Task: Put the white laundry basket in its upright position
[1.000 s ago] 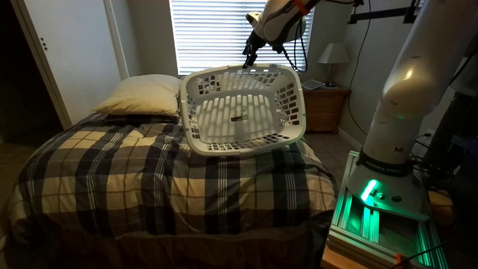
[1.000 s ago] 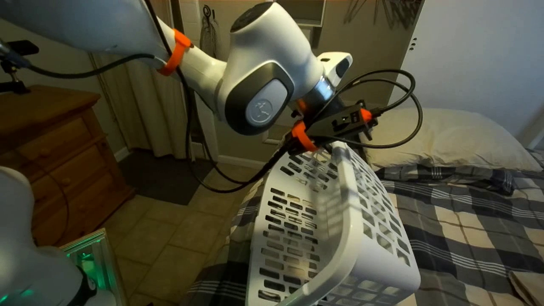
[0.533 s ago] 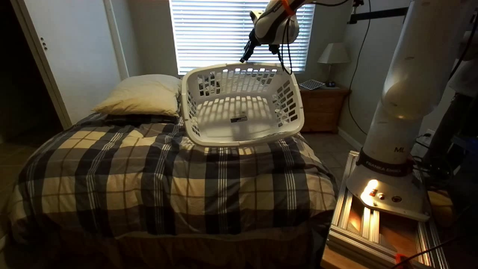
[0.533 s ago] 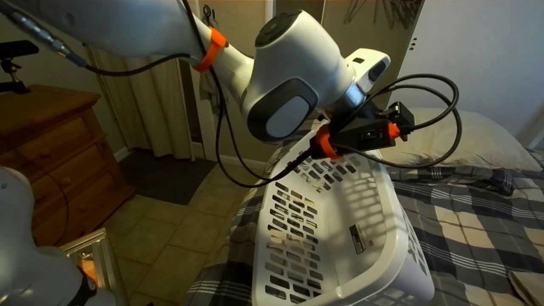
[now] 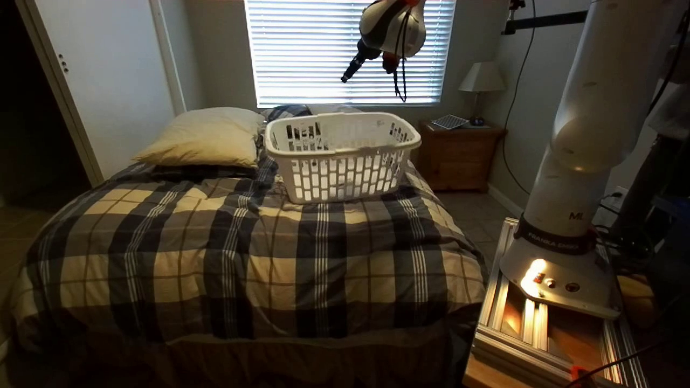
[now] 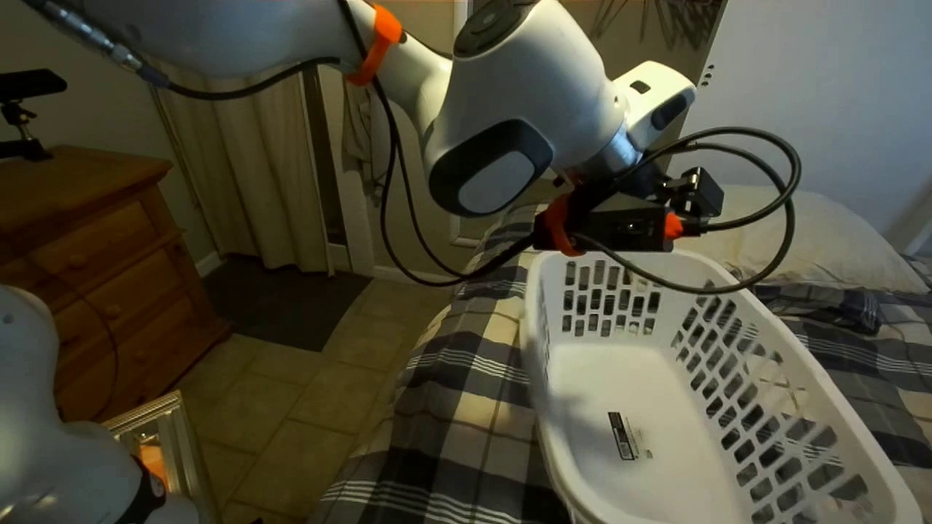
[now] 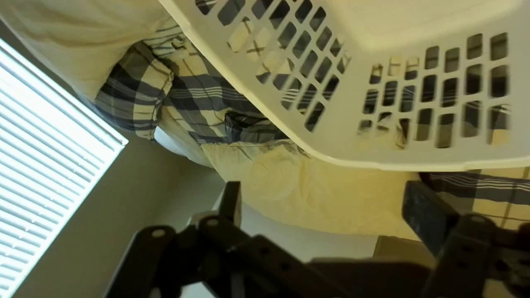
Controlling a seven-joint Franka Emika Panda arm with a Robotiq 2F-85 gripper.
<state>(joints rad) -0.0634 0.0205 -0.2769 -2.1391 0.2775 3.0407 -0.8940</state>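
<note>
The white laundry basket (image 5: 343,155) sat mouth up on the bench (image 5: 280,269), here a bed under a plaid cover (image 5: 161,258), near a cream pillow (image 5: 207,137). The end effector (image 7: 327,207) hung above the rim, its fingers spread wide with nothing between them; in an exterior view, the window blind (image 5: 302,48) showed between its tips and the basket, so they looked apart.

The basket appeared to be upright, so the main danger lay in undoing that. The padded cover made a doubtful footing: if one side sank, the basket could rock or lean, and whether it had fully settled could not be told. A low sweep of the end effector might have caught the rim or poked a finger into a slot, tipping the basket onto its side. The cables (image 6: 502,257) looping around the wrist posed a like risk of snagging if the arm (image 6: 553,87) came down. A sideways shove looked worse: the basket stood near the bed's edge, and the tiled floor (image 6: 313,407) lay beyond. Rising straight up, clear of the rim, would probably have been the safest course.
</note>
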